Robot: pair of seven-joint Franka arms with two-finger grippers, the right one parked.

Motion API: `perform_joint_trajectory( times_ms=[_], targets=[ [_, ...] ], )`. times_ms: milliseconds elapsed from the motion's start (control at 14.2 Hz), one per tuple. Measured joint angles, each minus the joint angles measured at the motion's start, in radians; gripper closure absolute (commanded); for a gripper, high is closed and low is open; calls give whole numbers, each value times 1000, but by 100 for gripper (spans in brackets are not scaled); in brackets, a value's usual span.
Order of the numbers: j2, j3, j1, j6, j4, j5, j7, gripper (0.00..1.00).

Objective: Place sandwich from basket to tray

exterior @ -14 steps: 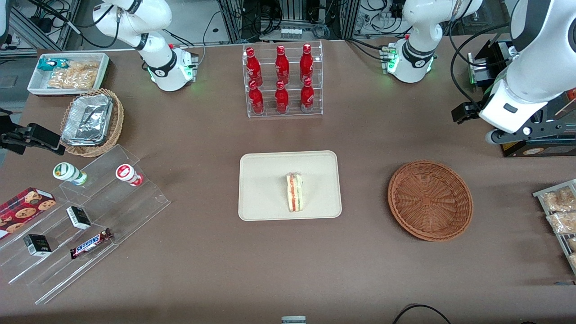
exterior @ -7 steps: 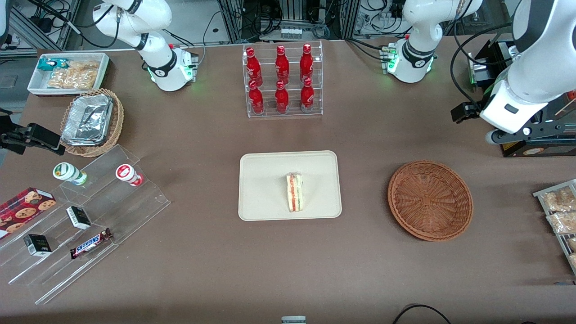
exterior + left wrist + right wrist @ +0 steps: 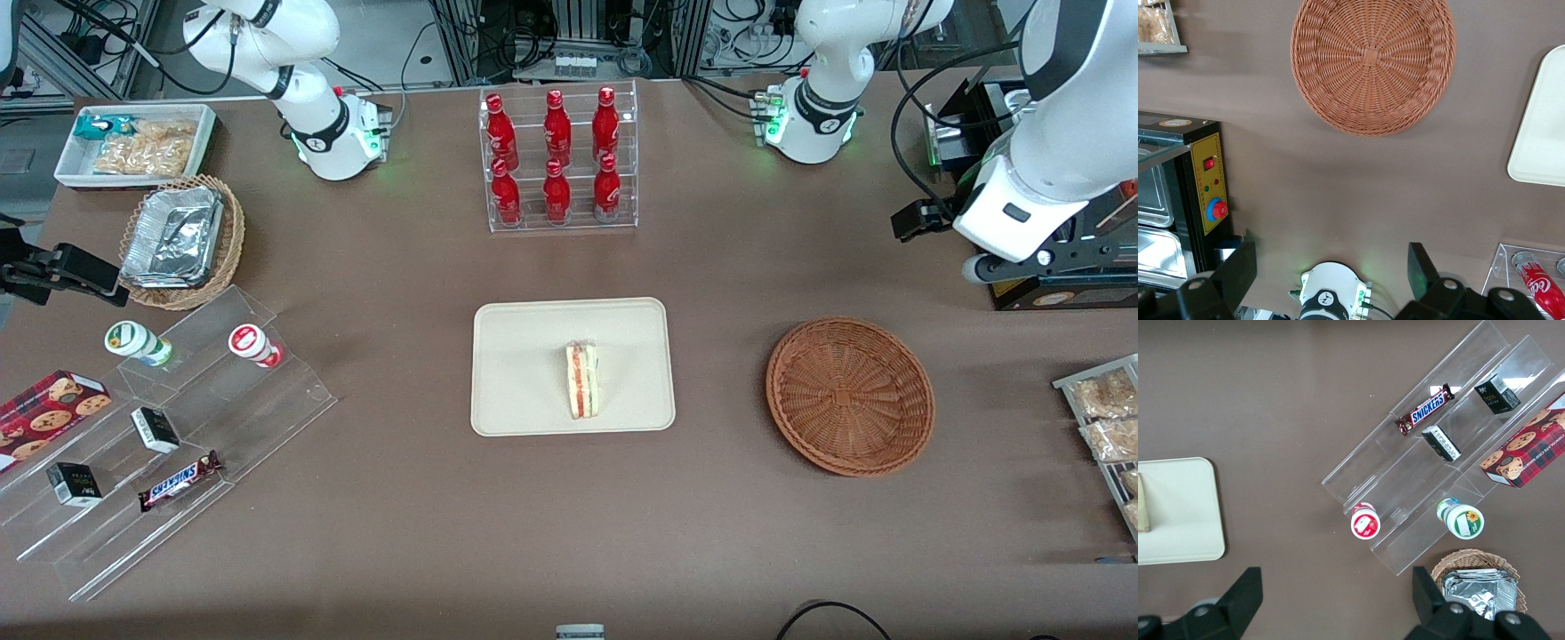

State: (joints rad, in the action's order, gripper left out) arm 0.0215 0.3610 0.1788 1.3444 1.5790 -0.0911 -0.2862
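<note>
Two fingers (image 3: 1239, 275) of hand (image 3: 1331, 270) spread wide, holding nothing, above table near basket (image 3: 1373, 63).

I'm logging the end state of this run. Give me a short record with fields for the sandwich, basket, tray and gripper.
sandwich: lying on the tray, sandwich
basket: basket holds nothing, toward the working arm's end of the table
tray: tray at table centre, beside the basket
gripper: gripper open, holding nothing, raised clear of the basket
task state: doesn't look done

Brown table (image 3: 400, 533), metal racking with cables (image 3: 578, 36) above it, even overhead light
</note>
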Motion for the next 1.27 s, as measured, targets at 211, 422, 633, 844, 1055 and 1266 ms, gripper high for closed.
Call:
perform_joint_trajectory(
  times_ms=[211, 422, 633, 844, 1055, 1266],
  targets=[
    [-5, -67, -66, 0, 0, 2, 0, 0],
    [-7, -80, -73, 0, -9, 9, 0, 0],
    [0, -82, -73, 0, -37, 23, 1, 0],
    [4, -83, -73, 0, -45, 23, 3, 0],
    [7, -83, -73, 0, -45, 24, 4, 0],
    [14, -83, -74, 0, -45, 24, 4, 0]
  ],
)
